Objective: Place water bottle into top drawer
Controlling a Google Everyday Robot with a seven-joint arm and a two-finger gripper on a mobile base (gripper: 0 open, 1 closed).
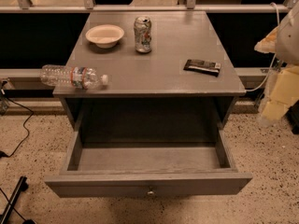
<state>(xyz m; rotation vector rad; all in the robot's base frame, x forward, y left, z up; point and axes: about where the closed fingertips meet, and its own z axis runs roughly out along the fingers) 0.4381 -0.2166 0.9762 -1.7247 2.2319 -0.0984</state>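
The water bottle (72, 77) lies on its side at the left front corner of the grey cabinet top (154, 78). Its white cap points right and its base hangs past the left edge. The top drawer (117, 185) is pulled wide open below, its inside bare, with the small metal knob (150, 191) at the centre of its front. My gripper (275, 92) is a pale yellowish-white shape at the right edge of the view. It is beside the cabinet's right front corner, far from the bottle, and holds nothing that I can see.
A white bowl (105, 35) and a dented silver can (143, 34) stand at the back of the cabinet top. A dark snack packet (202, 66) lies at the right. Black cables (18, 129) run over the speckled floor at the left. A glass railing is behind.
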